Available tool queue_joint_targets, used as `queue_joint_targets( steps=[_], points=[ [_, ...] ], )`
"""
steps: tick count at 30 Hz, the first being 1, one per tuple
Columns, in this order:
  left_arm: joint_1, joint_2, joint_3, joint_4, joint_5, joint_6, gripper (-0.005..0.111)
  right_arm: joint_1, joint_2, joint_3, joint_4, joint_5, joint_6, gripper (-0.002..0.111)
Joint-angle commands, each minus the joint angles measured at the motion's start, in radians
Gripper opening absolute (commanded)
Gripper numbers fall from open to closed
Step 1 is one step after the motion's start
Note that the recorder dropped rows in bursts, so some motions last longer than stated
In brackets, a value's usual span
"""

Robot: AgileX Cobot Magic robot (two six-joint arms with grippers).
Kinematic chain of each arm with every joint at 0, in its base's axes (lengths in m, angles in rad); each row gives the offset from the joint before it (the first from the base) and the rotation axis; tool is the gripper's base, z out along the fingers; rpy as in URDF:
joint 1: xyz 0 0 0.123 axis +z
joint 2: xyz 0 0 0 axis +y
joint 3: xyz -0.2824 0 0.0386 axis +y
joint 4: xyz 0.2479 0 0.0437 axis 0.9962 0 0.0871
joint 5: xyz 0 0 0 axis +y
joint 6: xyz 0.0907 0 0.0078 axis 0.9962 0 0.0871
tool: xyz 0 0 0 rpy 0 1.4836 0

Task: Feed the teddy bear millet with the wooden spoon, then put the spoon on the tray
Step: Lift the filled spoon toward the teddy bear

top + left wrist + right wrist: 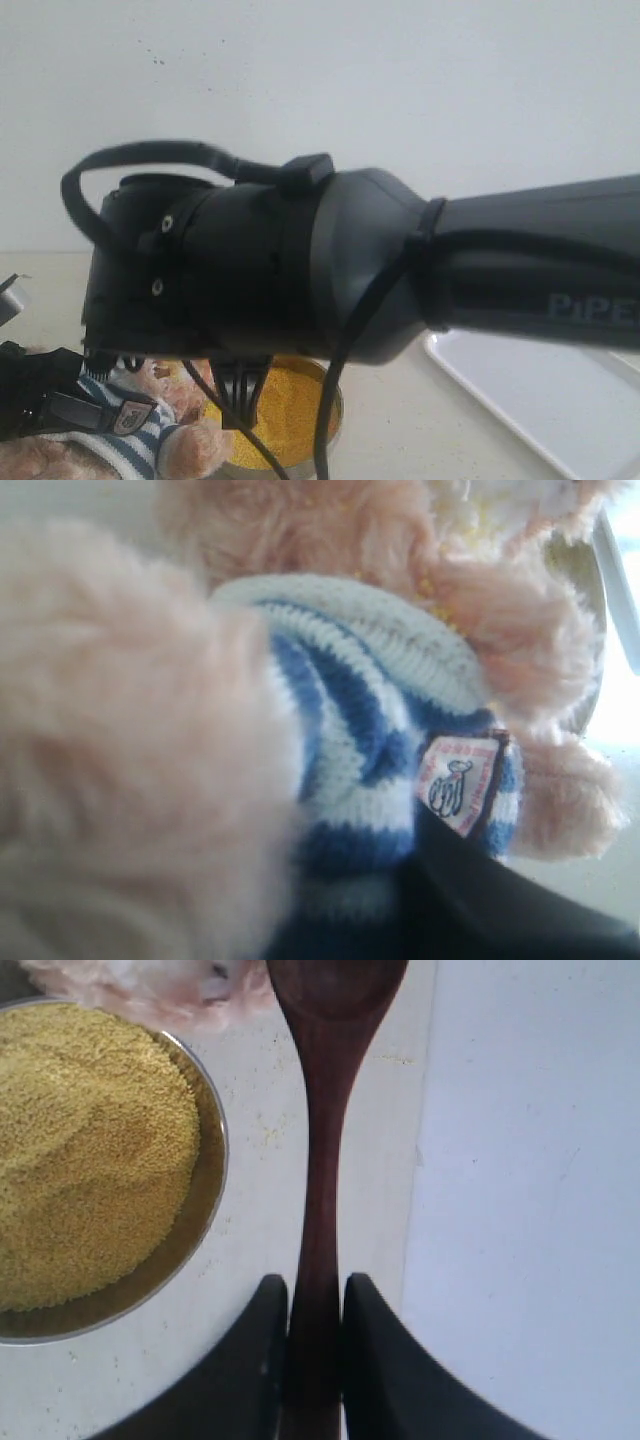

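My right gripper (315, 1285) is shut on the thin handle of the dark wooden spoon (325, 1110). The spoon's oval bowl points toward the teddy bear's fur (150, 985) and looks empty. The spoon hangs over the table between the millet (80, 1150) and the white tray (530, 1210). The teddy bear (360, 710) fills the left wrist view, with its striped shirt and badge (460, 780) right against a black finger (480, 900). My left gripper is shut on the bear's body. In the exterior view the bear (110, 435) is at the bottom left.
My right arm (400, 270) blocks most of the exterior view. Below it show the metal bowl (335, 400) with millet (290, 400) and a corner of the tray (540, 400) to the right. A white wall stands behind.
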Motion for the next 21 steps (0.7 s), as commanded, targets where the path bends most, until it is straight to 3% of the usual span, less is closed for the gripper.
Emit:
queue_joint_targets(
  steps=[1,4,14,21],
  points=[
    [-0.002,-0.002,-0.006,-0.013,0.028,-0.007,0.004,0.015,-0.004,0.062,-0.045,-0.004,0.082,0.000],
    [-0.002,-0.002,-0.006,-0.013,0.028,-0.007,0.004,0.015,-0.004,0.090,-0.118,-0.008,0.224,0.000],
    [-0.002,-0.002,-0.006,-0.021,0.022,-0.007,0.004,0.014,-0.006,0.090,-0.127,0.035,0.268,0.000],
    [-0.002,-0.002,-0.006,-0.041,-0.002,-0.003,0.004,0.003,-0.068,0.090,-0.184,0.116,0.194,0.000]
  ],
)
